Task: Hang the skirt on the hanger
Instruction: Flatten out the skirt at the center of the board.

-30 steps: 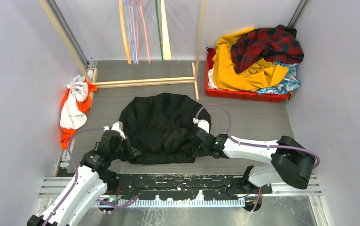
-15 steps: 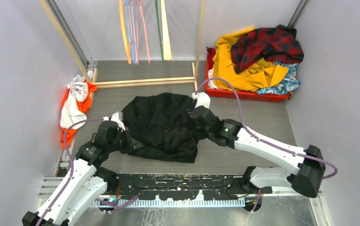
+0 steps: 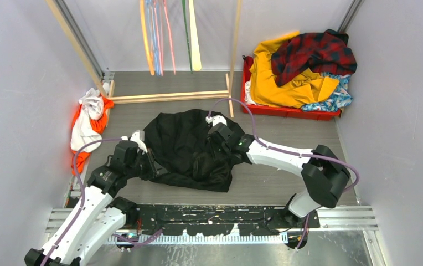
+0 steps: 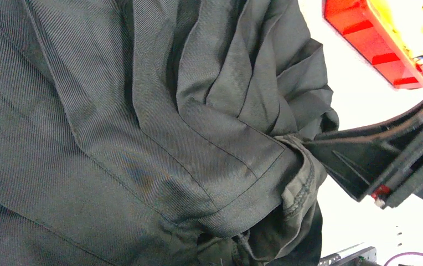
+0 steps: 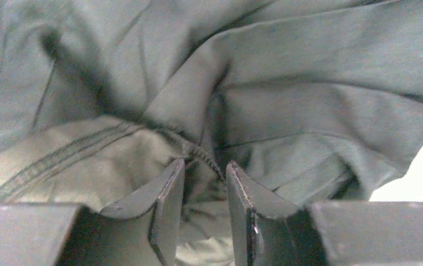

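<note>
A cloth, blue with a flower print, lies mostly buried in the red bin at the back right, far from both grippers. Coloured hangers hang at the back. A big black skirt lies crumpled mid-table. My left gripper is at the skirt's left edge. Its fingers are hidden in the left wrist view under bunched skirt cloth, which it appears to pinch. My right gripper is at the skirt's right middle, fingers a little apart around a seam fold.
A wooden rack frame stands at the back under the hangers. White and orange garments are heaped against the left wall. Yellow and red plaid clothes fill the bin. Grey walls close in both sides.
The right arm swung from the skirt's near right corner to its right edge, then left onto its right middle; the skirt's right side drew in. The left arm rose.
</note>
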You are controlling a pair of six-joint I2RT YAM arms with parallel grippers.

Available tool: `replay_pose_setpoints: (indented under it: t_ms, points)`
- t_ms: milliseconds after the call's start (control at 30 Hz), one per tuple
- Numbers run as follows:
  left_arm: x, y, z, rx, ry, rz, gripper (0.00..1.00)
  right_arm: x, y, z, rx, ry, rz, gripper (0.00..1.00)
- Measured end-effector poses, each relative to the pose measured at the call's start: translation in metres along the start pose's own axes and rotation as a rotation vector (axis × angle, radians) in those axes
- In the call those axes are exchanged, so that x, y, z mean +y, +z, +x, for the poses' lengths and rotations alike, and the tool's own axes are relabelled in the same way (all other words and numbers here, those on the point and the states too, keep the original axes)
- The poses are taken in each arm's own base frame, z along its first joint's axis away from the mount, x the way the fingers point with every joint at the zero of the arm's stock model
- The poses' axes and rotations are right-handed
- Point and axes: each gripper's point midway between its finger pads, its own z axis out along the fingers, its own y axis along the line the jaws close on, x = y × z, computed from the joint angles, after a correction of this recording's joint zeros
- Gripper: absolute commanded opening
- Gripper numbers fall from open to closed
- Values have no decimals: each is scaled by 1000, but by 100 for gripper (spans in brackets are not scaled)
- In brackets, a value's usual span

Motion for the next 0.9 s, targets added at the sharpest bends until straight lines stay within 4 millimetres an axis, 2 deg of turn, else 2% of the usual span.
replay_pose_setpoints:
  t_ms: [400,533,733,833,900]
  points:
    - [3,5,5,28,-1,-17,9,58,-31,50,30,-101,-193,38]
    - [4,5,5,32,2,-19,8,65,-44,59,15,-118,-208,42]
    - [4,5,6,33,3,-19,8,65,-71,51,-56,-83,-251,43]
    - [6,5,8,34,2,-19,8,68,-69,54,-49,-85,-255,45]
    - [6,4,9,33,0,-18,9,73,-63,66,-21,-112,-254,47]
